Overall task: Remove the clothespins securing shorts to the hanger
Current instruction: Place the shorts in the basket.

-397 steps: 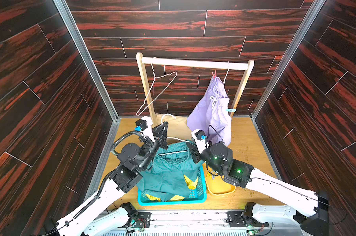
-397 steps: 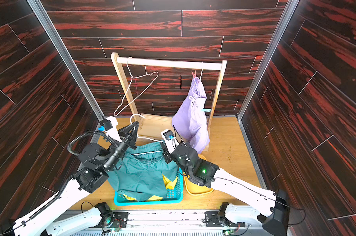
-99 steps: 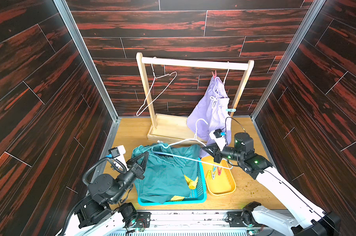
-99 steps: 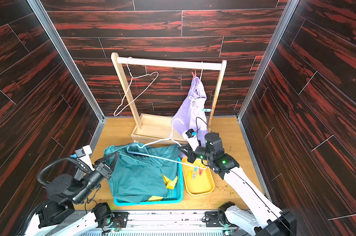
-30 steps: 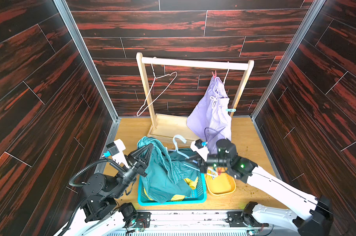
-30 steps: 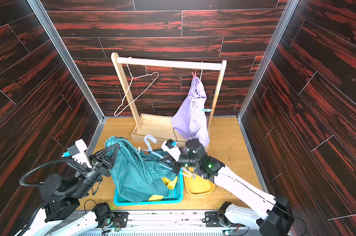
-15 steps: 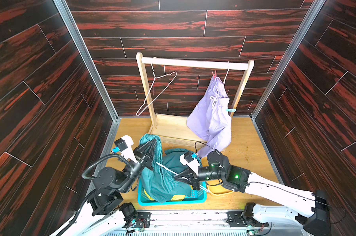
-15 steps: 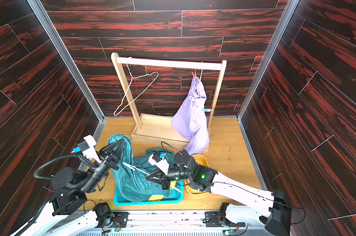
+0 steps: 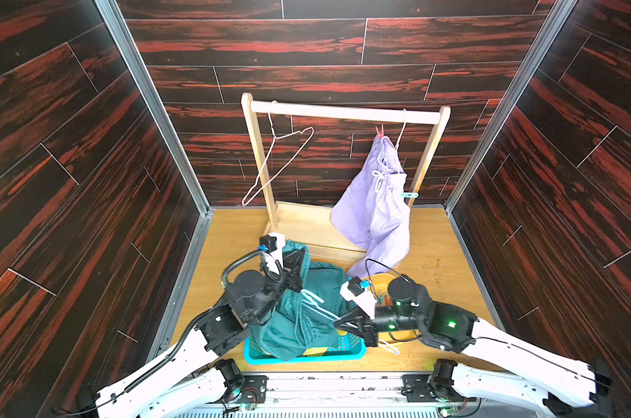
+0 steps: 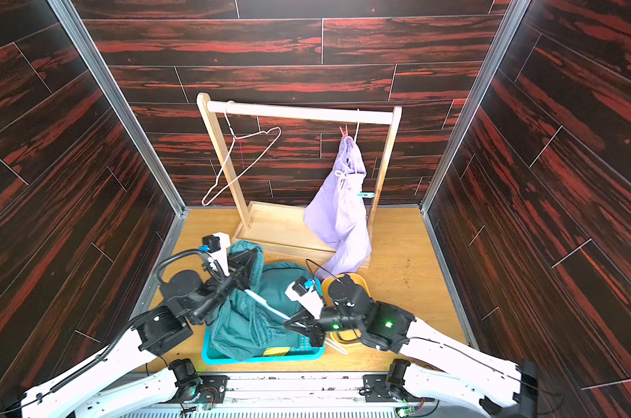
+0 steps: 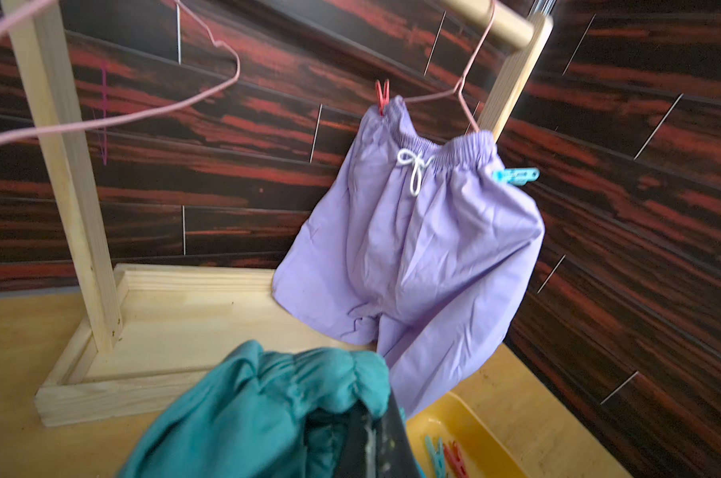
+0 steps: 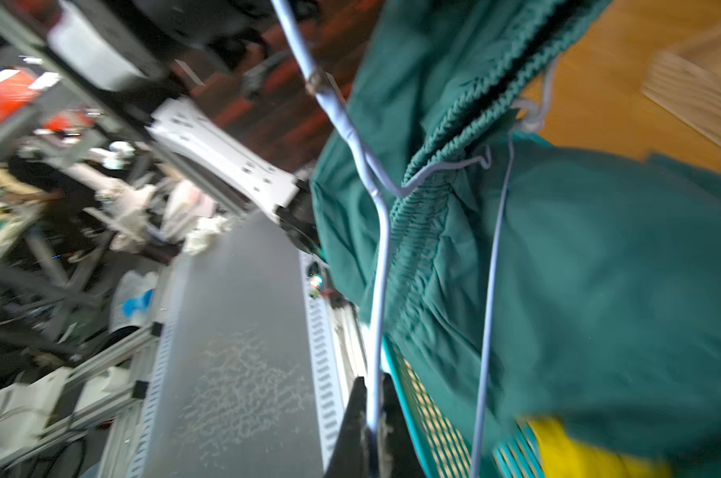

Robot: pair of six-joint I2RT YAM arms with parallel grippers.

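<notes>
Freeing the teal shorts [image 9: 306,322] above the blue basket [image 9: 306,357]: left pincer [image 9: 297,264] clamps their waistband, right pincer [image 9: 340,323] clamps the wire hanger [image 9: 319,307]. Next, likely, pulling them apart; behind the basket, two clothespins [image 11: 382,97] pin lavender shorts [image 9: 371,213].

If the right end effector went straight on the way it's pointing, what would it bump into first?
Most likely the dark teal shorts bunched just ahead of the right end effector, which grips a hanger wire; depth is unclear.
</notes>
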